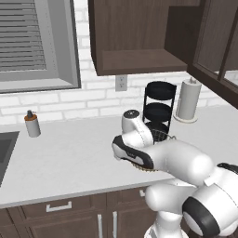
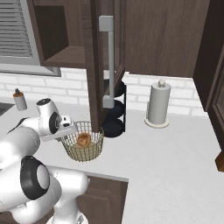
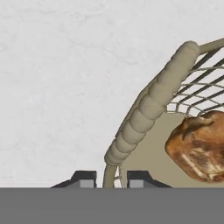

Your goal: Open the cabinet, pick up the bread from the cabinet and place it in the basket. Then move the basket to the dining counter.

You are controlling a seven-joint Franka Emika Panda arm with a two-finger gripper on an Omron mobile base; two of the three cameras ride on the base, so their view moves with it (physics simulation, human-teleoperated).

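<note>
Bent low over the table's [image 2: 175, 148] front edge, forearm level, wrist turned down. Claw [image 3: 113, 178] nearly shut, one tip either side of the basket's [image 2: 83, 146] wire wall just under its thick rim. Bread [image 2: 82, 140] lying inside on the pale bottom, apart from the fingertips [image 3: 84, 178]. Farther back: black tiered rack [image 1: 158, 111], paper towel roll [image 2: 158, 105], opened cabinet [image 1: 135, 37] above.

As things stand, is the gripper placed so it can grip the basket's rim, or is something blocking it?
Probably yes. In the hand view the gripper has a finger tip on each side of the basket rim, nothing else between them. The bread lies inside the basket, apart from the tips. Whether they already pinch the rim is unclear.
</note>
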